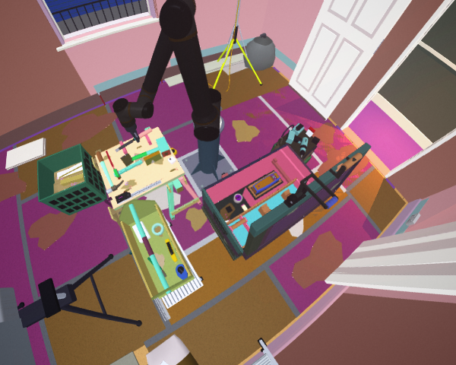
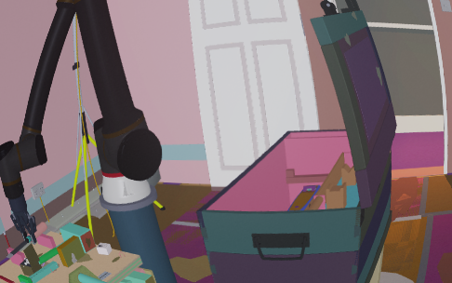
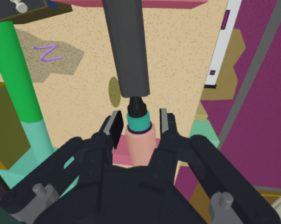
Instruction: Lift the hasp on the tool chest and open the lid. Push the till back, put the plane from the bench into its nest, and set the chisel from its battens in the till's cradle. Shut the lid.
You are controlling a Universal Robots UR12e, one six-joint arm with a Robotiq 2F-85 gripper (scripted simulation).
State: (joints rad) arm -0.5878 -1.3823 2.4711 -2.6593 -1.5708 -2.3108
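Note:
The chisel (image 3: 134, 91), with a peach handle, teal ferrule and dark grey blade, lies on pink battens (image 3: 125, 153) at the far edge of the workbench (image 1: 142, 165). My gripper (image 3: 138, 123) is down over its handle, open, with a finger on either side and holding nothing. The tool chest (image 1: 267, 196) stands to the right with its lid (image 2: 356, 107) raised. Inside it the plane (image 1: 264, 184) sits in its nest, and the till (image 1: 260, 212) is pushed along the chest.
A green crate (image 1: 69, 178) stands left of the bench, and a long open tool tote (image 1: 155, 245) lies in front of it. Hammers, blocks and a green-handled tool (image 3: 15, 76) crowd the benchtop. A ruler (image 3: 219, 48) lies along the bench edge.

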